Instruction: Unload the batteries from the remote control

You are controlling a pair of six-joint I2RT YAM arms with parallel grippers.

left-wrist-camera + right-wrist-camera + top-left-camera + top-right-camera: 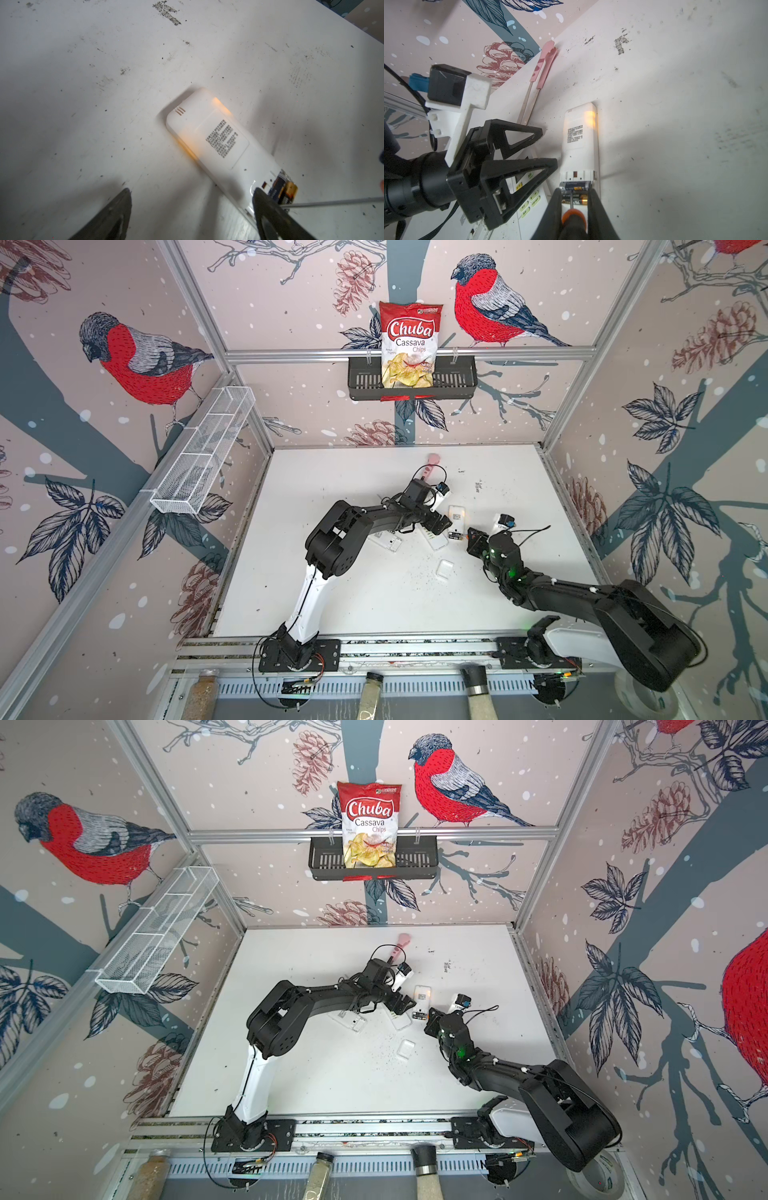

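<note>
Clenched on the screwdriver (pixel 573 218), the right end effector (pixel 574 194) had the tip resting between two batteries (pixel 575 185). Both sat in the open bay of a remote (pixel 579 145) near the middle of the table (pixel 374 593). Just beside it the left end effector (pixel 549 146) stood released. Best, I judged, to pin the remote, then lever one end up gently.

Rt wrist view: screwdriver (pixel 573 217) handle cut off by edge; remote (pixel 207 133) label txt blurred, unreadable.
</note>
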